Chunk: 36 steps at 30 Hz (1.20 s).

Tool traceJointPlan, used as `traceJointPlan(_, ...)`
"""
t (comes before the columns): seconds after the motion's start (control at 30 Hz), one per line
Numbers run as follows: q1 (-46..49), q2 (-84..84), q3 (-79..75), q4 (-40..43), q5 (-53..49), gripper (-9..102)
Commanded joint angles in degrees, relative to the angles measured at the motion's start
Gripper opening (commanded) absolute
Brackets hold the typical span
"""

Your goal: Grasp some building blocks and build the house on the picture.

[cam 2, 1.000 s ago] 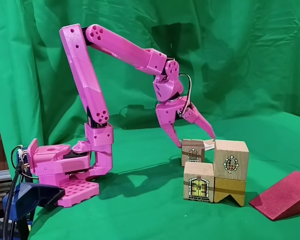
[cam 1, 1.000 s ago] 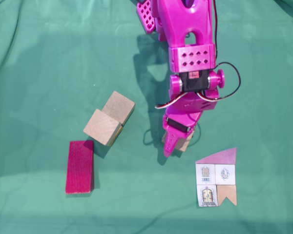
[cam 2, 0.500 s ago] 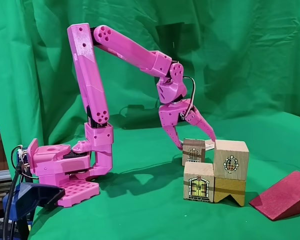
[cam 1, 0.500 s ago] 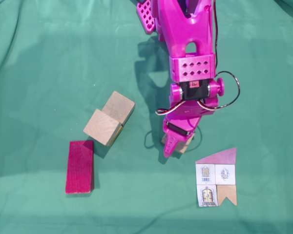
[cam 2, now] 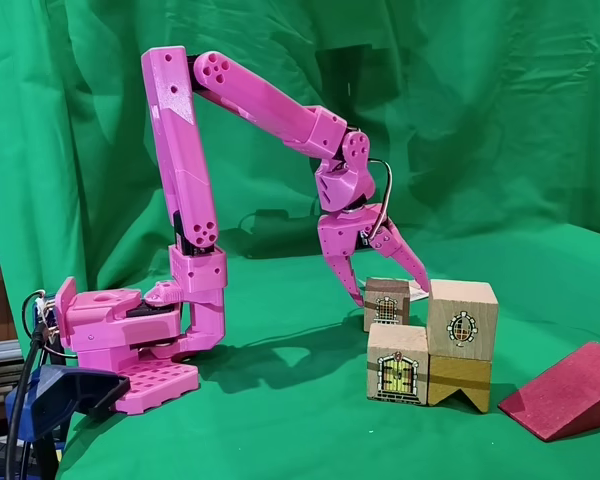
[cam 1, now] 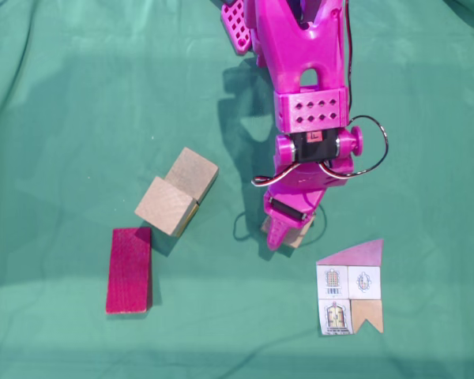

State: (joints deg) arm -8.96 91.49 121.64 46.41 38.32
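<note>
My magenta gripper (cam 1: 287,234) hangs open over a small wooden block (cam 1: 302,234). From the side, the gripper (cam 2: 391,292) has one finger on each side of that block (cam 2: 386,303), tips at about its top edge. Two more wooden cubes (cam 1: 188,174) (cam 1: 166,207) touch each other to the left, and the dark-red slab (cam 1: 129,270) lies below them. In the side view these form a near cluster: a door block (cam 2: 397,362), a window block (cam 2: 462,318) on a notched tan block (cam 2: 458,382), and the red wedge (cam 2: 570,390). The picture (cam 1: 350,288) of the house lies right of the gripper.
Green cloth covers the table and hangs as a backdrop. The arm's base (cam 2: 120,345) stands at the left in the side view, with a blue clamp (cam 2: 50,392) in front of it. A cable loops beside the wrist (cam 1: 371,146).
The arm has reached out and down a little, bringing the open fingers lower around the small block. The blocks, slab and card have not moved.
</note>
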Motion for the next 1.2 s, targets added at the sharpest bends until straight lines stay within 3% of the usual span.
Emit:
traceJointPlan(0.0, 0.53, -0.09, -1.93, -0.62, 0.35, 32)
traceJointPlan(0.63, 0.79, -3.25, -2.11, -1.67, 0.35, 31)
traceJointPlan(0.97, 0.79, -3.08, -2.02, -3.43, 0.26, 18)
traceJointPlan(1.17, 0.79, -2.72, -1.93, -3.43, 0.26, 17)
